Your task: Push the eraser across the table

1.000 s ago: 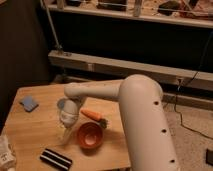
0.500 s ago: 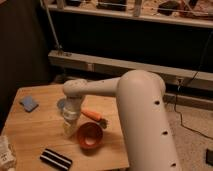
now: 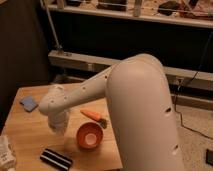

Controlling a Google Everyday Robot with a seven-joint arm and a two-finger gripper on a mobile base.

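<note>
The eraser (image 3: 56, 159), a flat black block with pale stripes, lies near the front edge of the light wooden table (image 3: 27, 131). My white arm reaches in from the right, over the table. The gripper (image 3: 59, 128) hangs from the pale wrist, pointing down, over the table's middle. It is behind the eraser and apart from it, just left of the red bowl.
A red bowl (image 3: 90, 136) stands right of the eraser. An orange carrot-like stick (image 3: 92, 115) lies behind the bowl. A small blue pad (image 3: 29, 103) sits at the far left. A white object (image 3: 5, 152) is at the front left edge. The table's right edge is under my arm.
The wrist and gripper have risen a little and turned. The eraser, bowl, carrot and pad have not moved.
</note>
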